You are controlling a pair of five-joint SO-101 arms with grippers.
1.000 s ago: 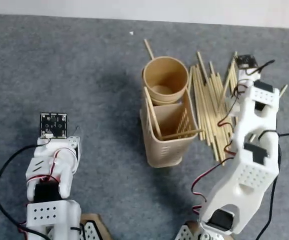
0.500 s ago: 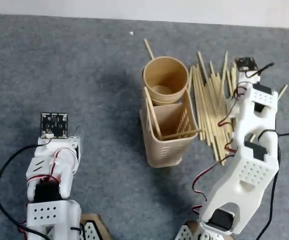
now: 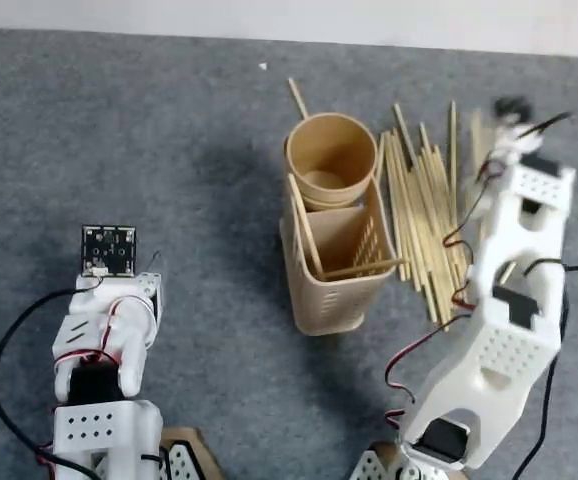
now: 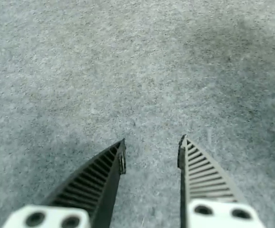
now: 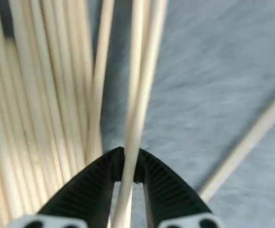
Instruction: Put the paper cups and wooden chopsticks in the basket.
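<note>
Since a second ago, our right arm has stretched farther out over the loose pile [image 3: 424, 215] lying on the desk [image 3: 169, 150] just beside the basket [image 3: 334, 305]. Our right tool [image 5: 129, 160] is clenched on chopsticks [image 5: 140, 95] at the edge of that pile. Our left tool [image 4: 152, 148] is spread apart, holding nothing, above bare desk well apart from the basket. We see a paper cup [image 3: 331, 150] sitting in the basket's far end, and two more sticks [image 3: 304, 225] lean inside it.

Chopsticks [image 3: 424, 220] beside basket [image 3: 334, 295]; cup [image 3: 354, 150] apparently inside
</note>
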